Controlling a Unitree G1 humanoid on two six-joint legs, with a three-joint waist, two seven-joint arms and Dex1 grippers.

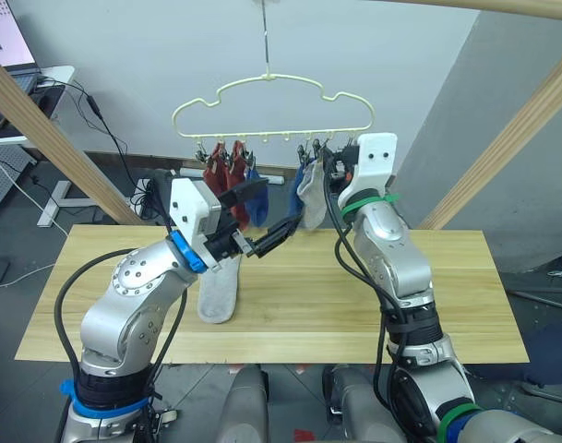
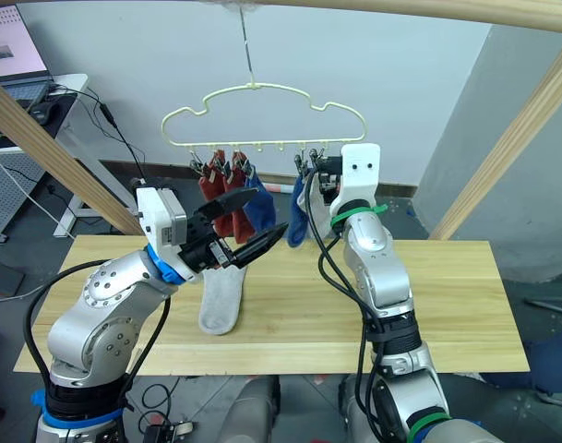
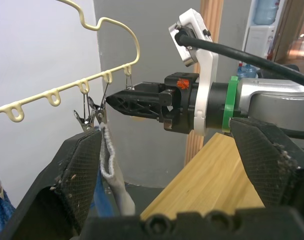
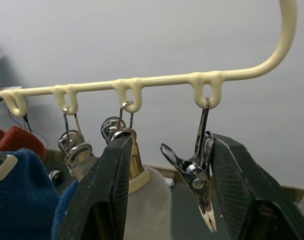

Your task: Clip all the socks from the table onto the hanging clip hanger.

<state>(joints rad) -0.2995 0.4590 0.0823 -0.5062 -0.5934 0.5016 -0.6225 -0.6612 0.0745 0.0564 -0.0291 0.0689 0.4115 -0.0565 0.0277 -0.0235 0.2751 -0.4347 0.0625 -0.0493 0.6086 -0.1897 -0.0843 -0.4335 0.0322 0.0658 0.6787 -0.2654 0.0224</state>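
Grey sock (image 1: 218,295) on table (image 1: 465,305) | left hand (image 1: 259,214) open, raised, empty | right hand (image 4: 166,190) open around clip (image 4: 199,175)

The left gripper (image 2: 257,221) points level with its fingers spread in front of the red socks (image 2: 221,190) clipped on the clip hanger (image 2: 262,115). One grey sock (image 2: 221,299) lies on the table (image 2: 447,305) beneath those fingers. The right gripper (image 2: 319,173) reaches up among the clips, beside a hanging blue sock (image 2: 299,214).

- One clip hanger (image 1: 271,101).
- Two rust-red socks (image 1: 227,175) hanging.
- Two blue socks (image 1: 257,201) hanging.
- One grey sock (image 1: 313,198) hanging.
- One grey sock (image 1: 218,293) on one table (image 1: 447,295).
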